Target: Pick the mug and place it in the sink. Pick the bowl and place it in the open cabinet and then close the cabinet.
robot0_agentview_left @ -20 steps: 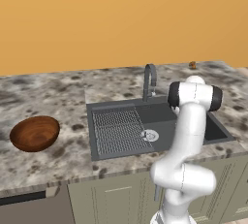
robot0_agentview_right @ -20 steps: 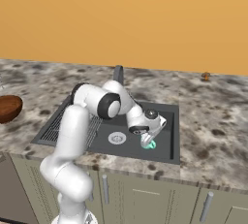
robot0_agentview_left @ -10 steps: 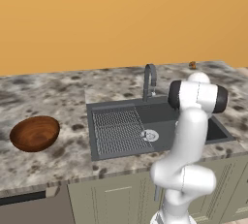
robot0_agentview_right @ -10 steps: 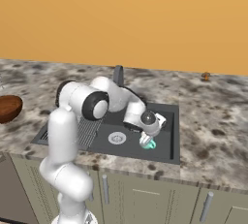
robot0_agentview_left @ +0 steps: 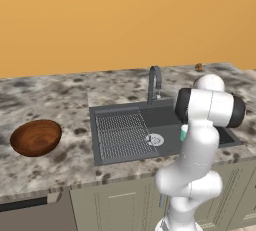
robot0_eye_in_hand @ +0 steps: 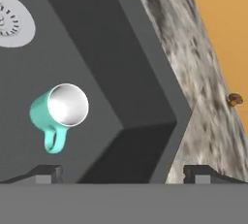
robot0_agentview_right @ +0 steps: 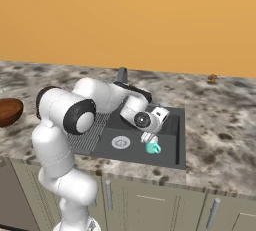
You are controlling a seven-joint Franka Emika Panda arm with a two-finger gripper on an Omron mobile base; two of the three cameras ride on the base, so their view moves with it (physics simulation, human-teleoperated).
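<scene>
- Looking from the left base view, the sink (robot0_agentview_left: pixel 125 135) is a dark grey box sunk into the speckled stone counter (robot0_agentview_left: pixel 50 100). It has a ribbed grid part, a round silver drain (robot0_agentview_left: pixel 155 139) and a curved grey faucet (robot0_agentview_left: pixel 154 81) at its back edge. The round, shiny brown wooden bowl (robot0_agentview_left: pixel 35 137) sits on the counter well to the left of the sink, with bare counter all around it. The white arm covers the right part of the sink, and a bit of the teal mug (robot0_agentview_left: pixel 183 133) peeks out beside it. Compared with a second ago, the arm's top joint has moved a little to the right.
- From the right base view, the gripper (robot0_agentview_right: pixel 150 139) hangs over the sink, just above the mug (robot0_agentview_right: pixel 152 148). The mug stands on the sink floor, right of the drain (robot0_agentview_right: pixel 121 142), with open floor around it. The bowl (robot0_agentview_right: pixel 10 112) shows at the far left edge, well apart from the sink. A small brown thing (robot0_agentview_right: pixel 213 78) sits by the orange wall (robot0_agentview_right: pixel 125 20), behind the sink. A second ago the gripper was lower, right by the mug; now it is up and off it.
- From the hand view, the mug (robot0_eye_in_hand: pixel 58 109) is teal outside, silvery inside, with a loop handle. It sits free on the smooth sink floor, near the sink's corner. The gripper's (robot0_eye_in_hand: pixel 123 173) two dark fingertips (robot0_eye_in_hand: pixel 46 173) are spread wide apart and hold nothing.
</scene>
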